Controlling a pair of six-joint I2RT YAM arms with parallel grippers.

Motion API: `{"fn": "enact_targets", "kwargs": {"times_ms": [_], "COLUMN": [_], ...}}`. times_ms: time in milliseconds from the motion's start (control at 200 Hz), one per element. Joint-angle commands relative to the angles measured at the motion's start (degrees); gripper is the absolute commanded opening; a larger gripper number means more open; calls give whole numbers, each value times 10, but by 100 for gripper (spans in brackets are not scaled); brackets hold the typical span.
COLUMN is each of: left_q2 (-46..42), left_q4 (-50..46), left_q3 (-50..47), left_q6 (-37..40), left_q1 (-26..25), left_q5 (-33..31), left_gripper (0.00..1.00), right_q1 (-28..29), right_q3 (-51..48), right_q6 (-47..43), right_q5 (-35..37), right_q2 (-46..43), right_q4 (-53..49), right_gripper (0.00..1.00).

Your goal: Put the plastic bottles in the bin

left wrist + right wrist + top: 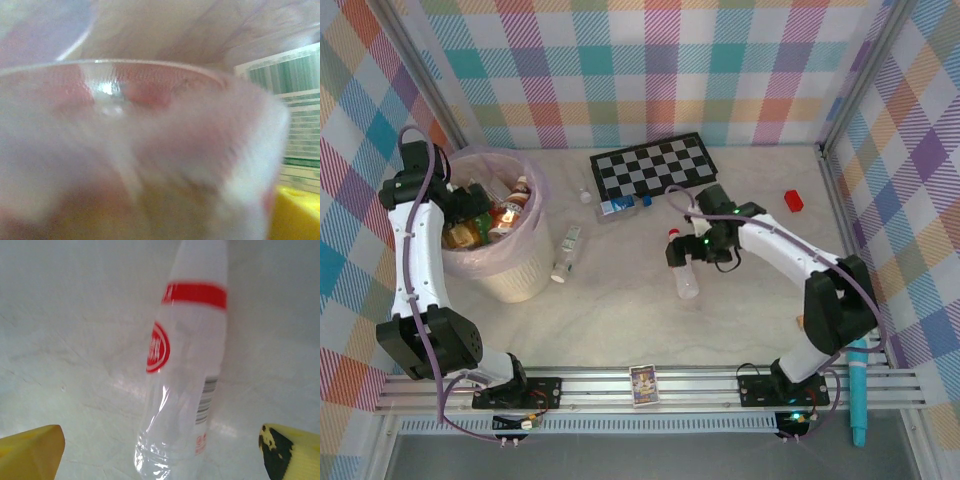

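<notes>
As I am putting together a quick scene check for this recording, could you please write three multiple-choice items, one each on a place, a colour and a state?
1. Where is the red block?
A) on the table, right of the checkerboard
B) on top of the checkerboard
C) against the left wall

2. What colour is the band on the clear bottle at the right tool?
A) blue
B) green
C) red

3. How is the right tool?
A) shut on the bottle
B) open, its fingers either side of the lying bottle
C) shut on the red block

Answers:
1 A: the top view shows it on bare table past the checkerboard's right end.
2 C: the right wrist view shows a red band.
3 B: a gap shows between each yellow finger and the bottle.
</notes>
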Motion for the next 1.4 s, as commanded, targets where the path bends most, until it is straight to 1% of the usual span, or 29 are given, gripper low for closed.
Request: {"fn": "enact_targets", "kwargs": {"times_ms": [0, 110, 120, 135, 225, 275, 395, 460, 590, 755, 845, 900, 935, 1085, 1215, 1300, 1395], "left_q2": [-21, -26, -27, -27, -30, -31, -45, -55, -71, -89, -109, -126, -135, -168, -182, -186, -179], "left_q4": [-40, -69, -70, -75, -95, -103, -107, -106, -116, -123, -110, -92, -81, -31, 25, 83, 150], "left_q3": [45, 87, 91, 96, 122, 129, 133, 133, 156, 194, 196, 183, 173, 124, 87, 56, 28], "left_q6": [22, 33, 35, 37, 49, 53, 57, 55, 54, 36, 12, -9, -22, -70, -112, -141, -177], "left_q1": [-2, -2, -13, -18, -21, -21, -21, -22, -22, -29, -45, -65, -86, -198, -280, -324, -349], "left_q5": [8, 7, 6, 5, -10, -19, -30, -29, -24, 17, 67, 105, 114, 113, 122, 158, 208], "left_gripper": [100, 100, 100, 100, 100, 100, 100, 100, 100, 100, 100, 100, 100, 100, 100, 100, 100], "right_q1": [16, 17, 17, 17, 17, 17, 17, 18, 17, 17, 17, 16, 14, 6, 5, 5, 6], "right_q3": [-17, -27, -27, -29, -35, -38, -44, -46, -49, -51, -45, -42, -42, -44, -34, -36, -36], "right_q6": [35, 47, 48, 49, 55, 59, 64, 64, 62, 63, 54, 50, 49, 42, 40, 40, 28], "right_q5": [12, 32, 34, 36, 43, 42, 37, 38, 33, 30, 27, 23, 18, -35, -72, -101, -150], "right_q2": [19, 38, 40, 41, 48, 53, 55, 55, 54, 23, 1, -16, -25, -74, -97, -112, -130], "right_q4": [-7, 6, 8, 11, 25, 30, 36, 35, 34, 34, 24, 21, 22, 59, 89, 131, 173], "right_gripper": [96, 91, 91, 90, 86, 81, 75, 70, 64, 55, 52, 51, 51, 51, 51, 50, 51]}}
